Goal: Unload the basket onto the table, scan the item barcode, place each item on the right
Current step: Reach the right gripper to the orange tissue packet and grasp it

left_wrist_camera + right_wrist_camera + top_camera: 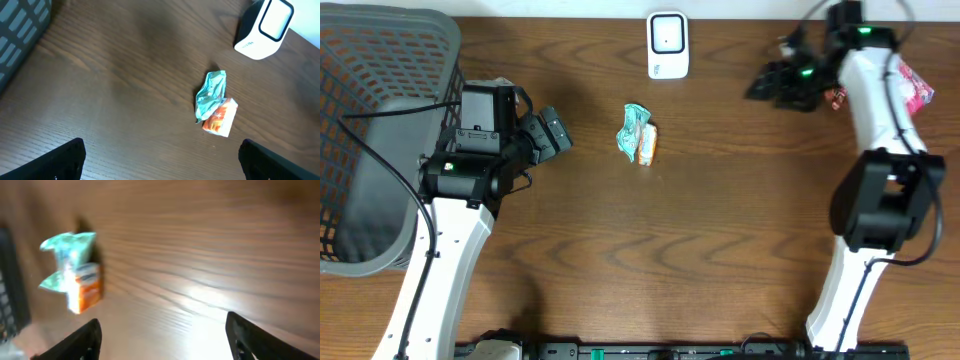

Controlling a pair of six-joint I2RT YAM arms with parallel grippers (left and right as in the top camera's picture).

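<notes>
1. Left gripper (165,159): my fingers stand wide apart with nothing between them. Only bare table (740,220) shows in the gap.

2. Right gripper (167,337): my fingers also stand well apart and hold nothing. The wrist view is blurred.

3. Clock directions below are read in the overhead view, with 12 at the far table edge.

4. Items: a crumpled teal wrapper (633,124) and a small orange packet (648,144) lie on the table near its middle. They touch each other, with the orange packet at the wrapper's 4 o'clock. Neither gripper touches them. No barcode can be made out on either.

5. Scanner (667,45): the white unit stands at about 1 o'clock from the pair, near the far edge and apart from them.

6. Gripper positions: my left gripper is at 9 o'clock from the pair. My right gripper is at about 2 o'clock from them, well apart.

7. Container: a grey mesh basket (390,45) stands at the table's 9 o'clock edge, beside my left arm. I cannot tell what it contains.

8. A pink packet (918,90) lies at 3 o'clock from my right gripper, partly hidden by that arm.
</notes>
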